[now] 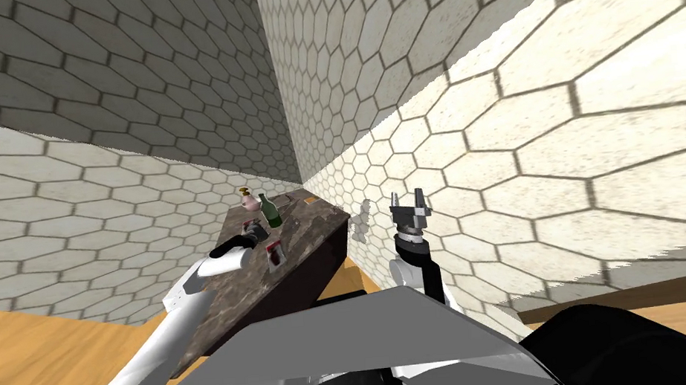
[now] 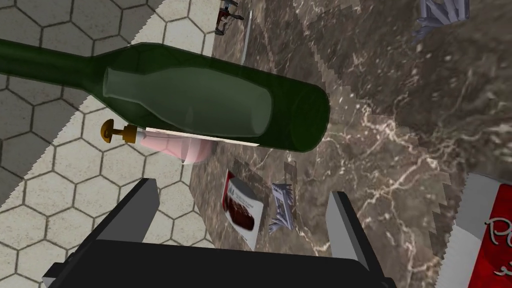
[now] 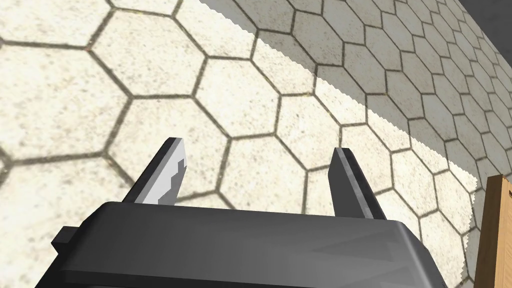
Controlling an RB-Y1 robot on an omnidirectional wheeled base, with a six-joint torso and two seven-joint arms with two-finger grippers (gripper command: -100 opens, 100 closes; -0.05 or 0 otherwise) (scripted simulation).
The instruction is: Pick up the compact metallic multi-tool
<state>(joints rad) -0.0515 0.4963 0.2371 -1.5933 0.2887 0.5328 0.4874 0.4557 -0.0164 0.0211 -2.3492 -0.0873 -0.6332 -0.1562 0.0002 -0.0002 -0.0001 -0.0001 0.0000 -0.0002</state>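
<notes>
**Approach of the left tool (image 2: pixel 244 191) to the multi-tool (image 2: pixel 282 209) on the dark marbled counter (image 2: pixel 400 130).**
The fingers (image 2: pixel 345 225) are spread wide so that the grey, spiky multi-tool, lying just beside a red-labelled carton (image 2: pixel 243 207) and near a green bottle (image 2: pixel 200 97), is bracketed for closure. The carton is judged a likely obstruction. The right tool (image 3: pixel 257 145) is held open and idle, beside the counter.

My left arm (image 1: pixel 216 269) stretches forward, its white forearm ending in a dark wrist. The left hand (image 2: pixel 244 212) angles downward, and its two fingers (image 2: pixel 344 220) are spread wide. My right arm (image 1: pixel 422 271) is bent upward at my side. The right hand (image 1: pixel 409 199) points up, blades likewise parted.
</notes>
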